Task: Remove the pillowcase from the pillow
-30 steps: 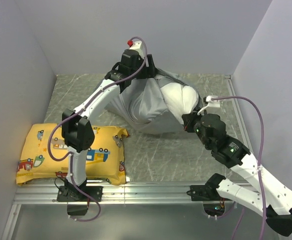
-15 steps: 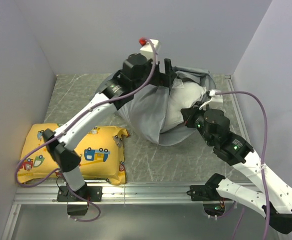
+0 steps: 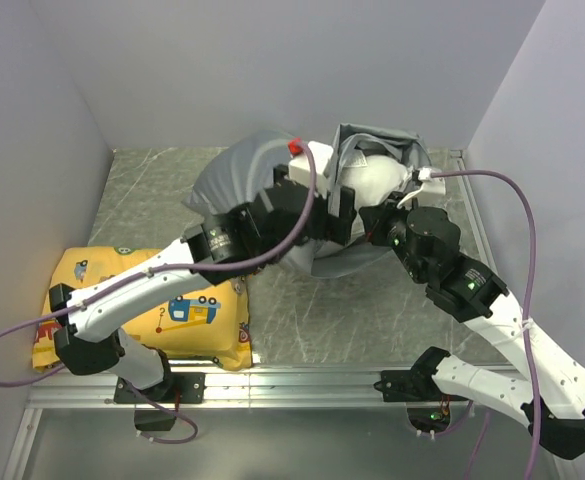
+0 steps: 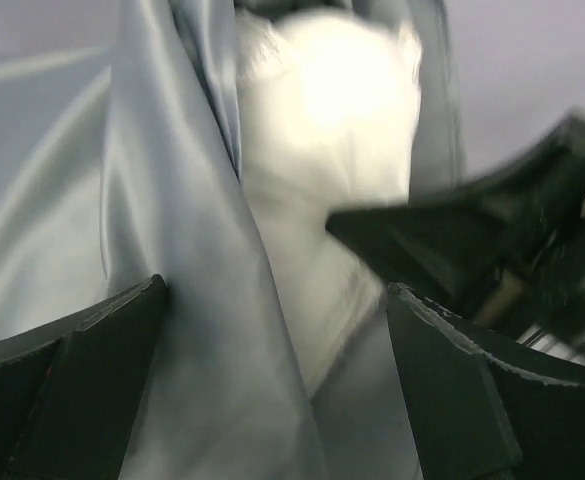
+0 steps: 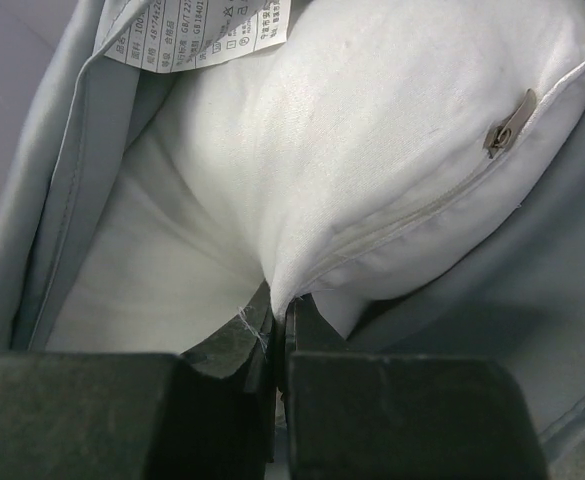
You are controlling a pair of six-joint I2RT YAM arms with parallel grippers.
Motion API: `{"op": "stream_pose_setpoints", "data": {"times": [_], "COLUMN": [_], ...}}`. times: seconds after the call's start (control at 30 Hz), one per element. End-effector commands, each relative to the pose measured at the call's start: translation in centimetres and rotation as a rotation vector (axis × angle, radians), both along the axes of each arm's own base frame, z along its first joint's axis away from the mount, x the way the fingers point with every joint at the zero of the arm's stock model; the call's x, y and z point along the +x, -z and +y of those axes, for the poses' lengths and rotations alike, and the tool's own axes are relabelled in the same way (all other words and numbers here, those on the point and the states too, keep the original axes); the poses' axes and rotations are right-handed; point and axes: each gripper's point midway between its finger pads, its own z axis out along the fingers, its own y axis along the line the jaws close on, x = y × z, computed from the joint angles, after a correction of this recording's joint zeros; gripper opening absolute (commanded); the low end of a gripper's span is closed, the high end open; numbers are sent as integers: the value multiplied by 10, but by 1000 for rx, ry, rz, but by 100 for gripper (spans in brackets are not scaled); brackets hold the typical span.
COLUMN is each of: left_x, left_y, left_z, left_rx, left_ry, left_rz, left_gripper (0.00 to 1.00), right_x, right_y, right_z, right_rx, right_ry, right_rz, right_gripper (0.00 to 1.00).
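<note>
The grey pillowcase lies bunched at the back of the table, its open mouth to the right. The white pillow sticks out of that mouth. My right gripper is shut on a pinch of the pillow's edge, close to its zipper. My left gripper hangs over the bundle just left of the right one. Its jaws stand wide open in the left wrist view, with a fold of pillowcase lying between them and the pillow beyond.
A yellow cushion with vehicle prints lies at the front left, under the left arm. Grey walls close in the back and both sides. A metal rail runs along the near edge. A care label hangs inside the pillowcase mouth.
My left gripper has swung from the back up and forward to beside the right gripper. The grey fabric has spread out to the back left. The right gripper keeps its pinch.
</note>
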Motion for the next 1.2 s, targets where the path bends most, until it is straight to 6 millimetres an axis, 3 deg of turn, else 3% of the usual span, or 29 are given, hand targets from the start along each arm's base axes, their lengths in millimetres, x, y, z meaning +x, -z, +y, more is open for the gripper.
{"op": "stream_pose_setpoints", "data": {"times": [0.0,0.07,0.13,0.23,0.27,0.37,0.43,0.57,0.6,0.73,0.77,0.83,0.9,0.93,0.97,1.03,1.07,1.17], "left_x": [-14,-10,-8,-9,-12,-16,-16,-18,-19,-17,-15,-14,-16,-19,-26,-36,-44,-54], "left_y": [24,46,50,54,44,43,57,65,75,96,111,129,149,145,148,135,138,145], "left_z": [18,35,48,71,81,103,114,138,144,157,164,164,155,147,127,106,91,71], "left_rx": [107,198,226,210,160,92,89,-2,9,-13,-1,8,1,-28,-70,-156,-188,-171], "left_ry": [-129,-246,-320,-396,-402,-438,-458,-482,-492,-486,-502,-485,-431,-379,-273,-145,-68,32], "left_rz": [18,37,44,46,45,43,60,100,106,156,175,207,242,240,256,231,229,226], "left_gripper": [97,89,72,58,56,52,44,41,41,35,33,31,29,29,30,41,45,48], "right_x": [2,2,1,0,-1,-3,-3,-4,-4,0,1,6,6,5,3,5,7,7], "right_y": [-52,-53,-55,-56,-56,-56,-60,-64,-64,-63,-65,-66,-72,-75,-76,-80,-82,-88], "right_z": [0,-1,-4,-13,-16,-29,-41,-58,-62,-65,-64,-65,-51,-47,-39,-35,-32,-28], "right_rx": [100,99,100,87,81,55,46,21,14,-4,-7,-9,0,4,17,25,30,44], "right_ry": [20,26,35,67,76,121,170,232,244,240,231,221,136,113,70,61,55,37], "right_rz": [-118,-119,-124,-125,-126,-122,-132,-131,-126,-105,-100,-87,-74,-75,-70,-68,-68,-72], "right_gripper": [0,0,0,0,0,0,0,0,0,0,0,0,0,0,0,0,0,0]}}
